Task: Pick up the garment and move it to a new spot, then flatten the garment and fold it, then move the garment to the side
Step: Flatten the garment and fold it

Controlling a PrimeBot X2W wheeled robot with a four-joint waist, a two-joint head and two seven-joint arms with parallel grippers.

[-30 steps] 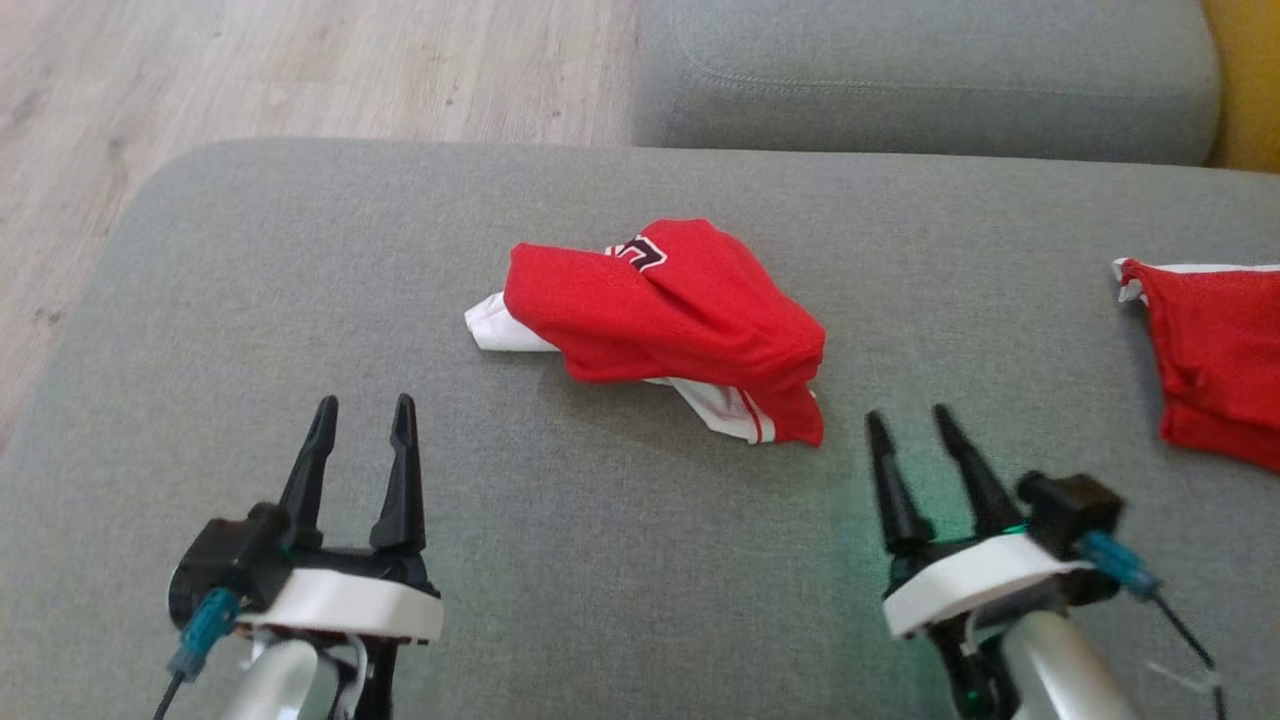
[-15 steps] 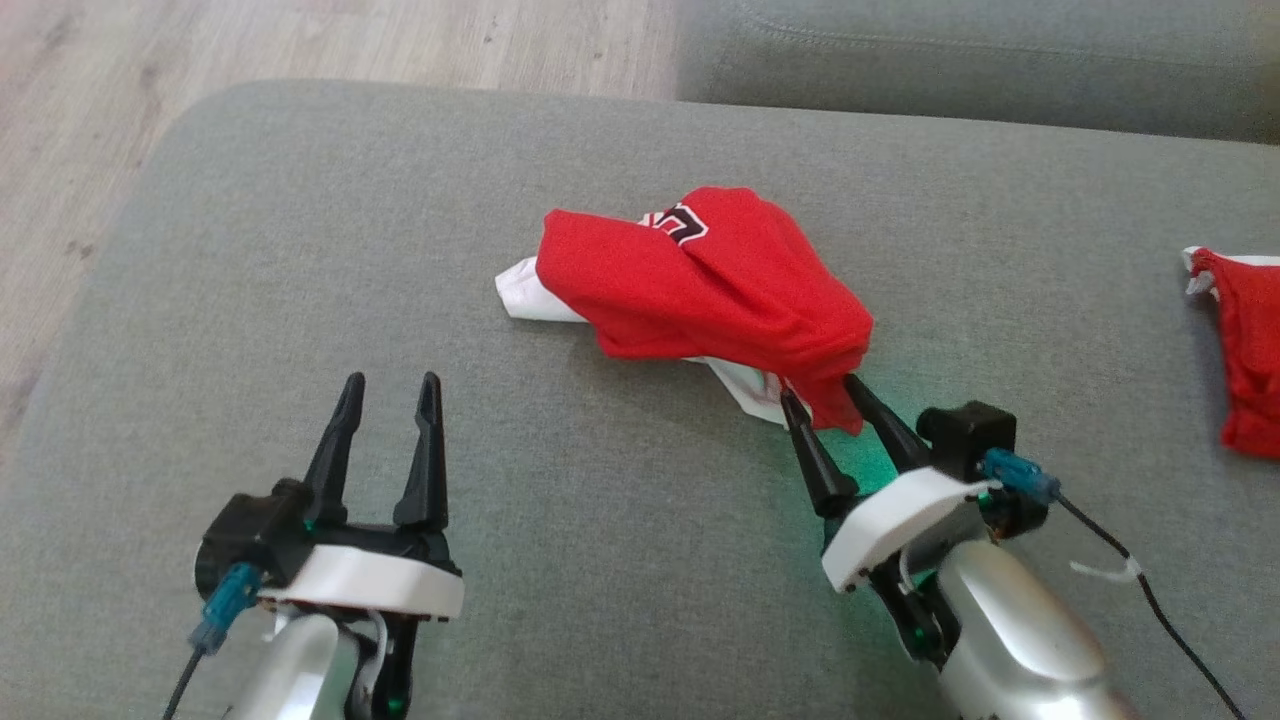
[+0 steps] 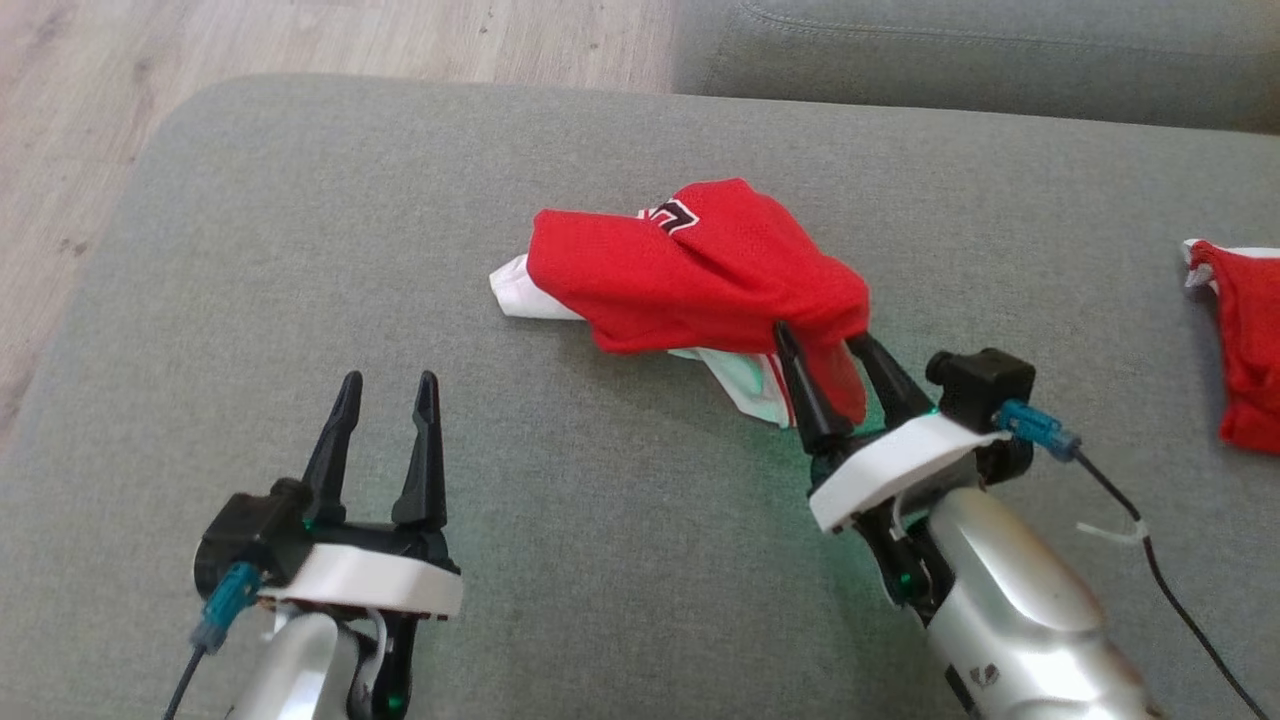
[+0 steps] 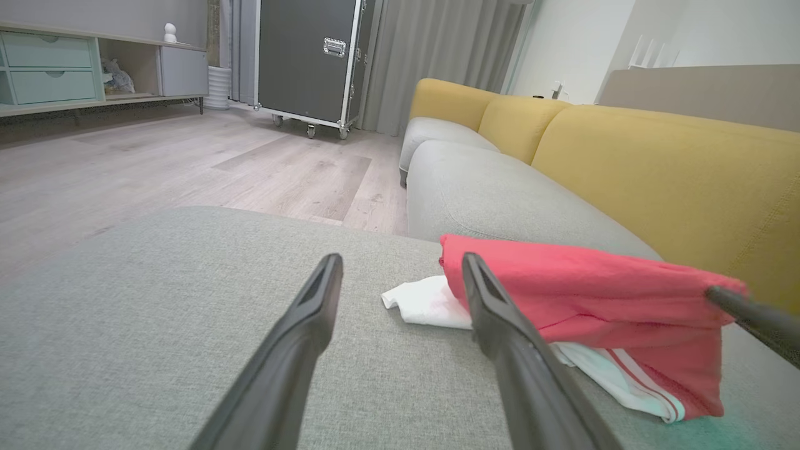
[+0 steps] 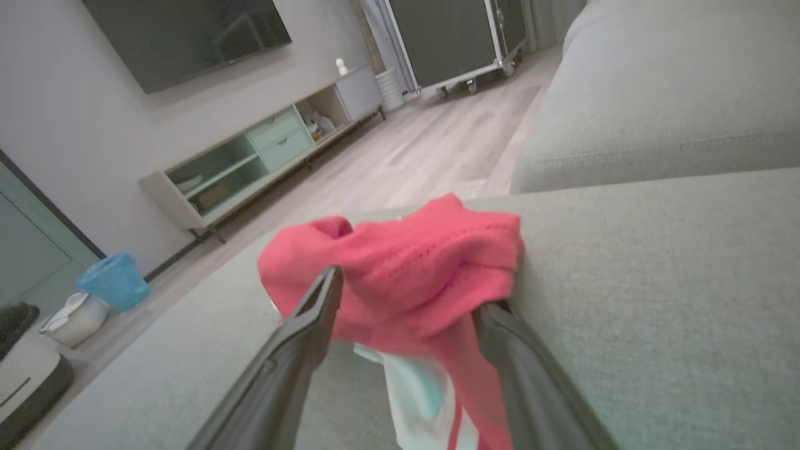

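Observation:
A crumpled red garment [image 3: 690, 270] with white trim and a dark printed mark lies in the middle of the grey cushion [image 3: 600, 560]. My right gripper [image 3: 820, 335] is open, its two dark fingers straddling the garment's near right corner, with red cloth hanging between them. The right wrist view shows that bunched garment [image 5: 412, 262] between the spread fingers of the right gripper [image 5: 412, 290]. My left gripper [image 3: 389, 380] is open and holds nothing, well short of the garment to its near left. In the left wrist view the garment [image 4: 581, 287] sits just right of the left gripper [image 4: 402, 257].
Another red cloth [image 3: 1245, 340] lies at the cushion's right edge. A second grey seat cushion [image 3: 950, 50] runs along the back, with a yellow backrest [image 4: 656, 169] behind. Wood floor [image 3: 300, 40] lies beyond the cushion's far left edge.
My right gripper has moved forward and left until its open fingers straddle the garment's near corner. The head camera has shifted a little. The left gripper has stayed put.

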